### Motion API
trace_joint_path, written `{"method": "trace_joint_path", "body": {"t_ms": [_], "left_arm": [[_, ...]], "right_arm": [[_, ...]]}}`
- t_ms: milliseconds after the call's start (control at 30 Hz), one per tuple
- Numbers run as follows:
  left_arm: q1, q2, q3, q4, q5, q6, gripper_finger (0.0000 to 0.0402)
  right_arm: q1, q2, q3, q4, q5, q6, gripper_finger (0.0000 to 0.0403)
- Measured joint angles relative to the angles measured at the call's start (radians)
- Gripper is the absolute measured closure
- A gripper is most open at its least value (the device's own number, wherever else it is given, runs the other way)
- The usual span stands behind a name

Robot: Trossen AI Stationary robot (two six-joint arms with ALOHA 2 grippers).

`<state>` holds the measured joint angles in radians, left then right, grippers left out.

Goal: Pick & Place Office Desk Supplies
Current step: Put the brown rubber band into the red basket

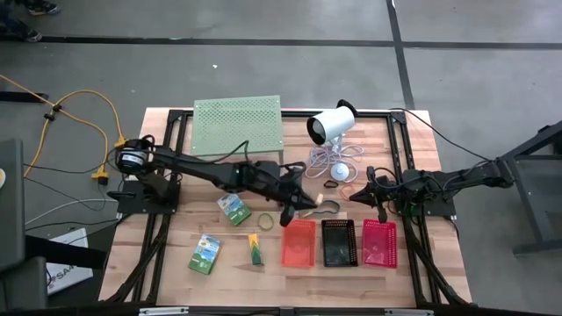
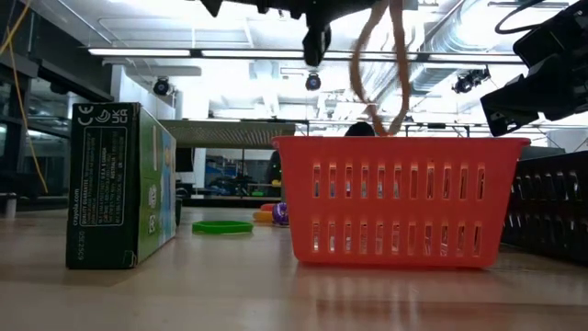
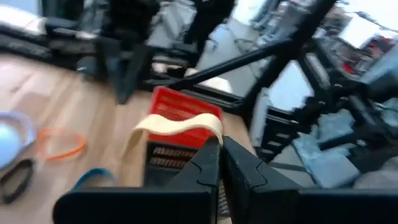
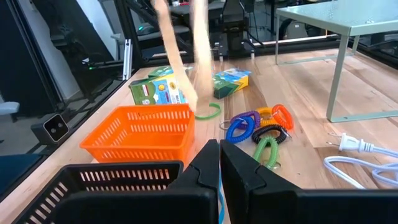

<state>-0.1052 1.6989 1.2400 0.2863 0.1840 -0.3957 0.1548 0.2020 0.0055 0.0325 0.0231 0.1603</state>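
Three small mesh baskets sit side by side in the high view, the red basket (image 1: 298,242), the black basket (image 1: 339,242) and the pink basket (image 1: 379,243). Above the red one, the left gripper (image 1: 287,217) is closed on a brown rubber band (image 1: 318,205), though the arm covers much of the loop there. The right gripper (image 1: 379,198) waits closed and holding nothing by the table's right side. Two green packs (image 1: 234,208) (image 1: 204,254) and a green loop (image 1: 264,219) lie left of the baskets, with the pale-green perforated stand (image 1: 237,125) and white cylinder device (image 1: 333,124) farther back.

From table height, the band (image 2: 378,69) dangles above the red basket (image 2: 397,198), its top cut off by the frame edge; a green pack (image 2: 122,185) stands to the left.

The left wrist view is blurred, but the shut fingers pinch the band (image 3: 180,126) over the red basket (image 3: 182,112).

The right wrist view shows shut jaws, the band (image 4: 184,53) hanging over the basket (image 4: 140,132), and coiled loops (image 4: 260,127) beside it.
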Motion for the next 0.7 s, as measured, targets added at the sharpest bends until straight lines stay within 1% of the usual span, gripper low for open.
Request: {"method": "trace_joint_path", "body": {"t_ms": [267,700], "left_arm": [[-0.044,0.0,0.001,0.046,0.009,0.092,0.0401],[-0.084,0.0,0.001,0.047,0.008,0.152,0.0401]], "right_arm": [[0.0,0.0,0.0,0.0,0.0,0.0,0.0399],[0.0,0.0,0.0,0.0,0.0,0.0,0.0399]]}}
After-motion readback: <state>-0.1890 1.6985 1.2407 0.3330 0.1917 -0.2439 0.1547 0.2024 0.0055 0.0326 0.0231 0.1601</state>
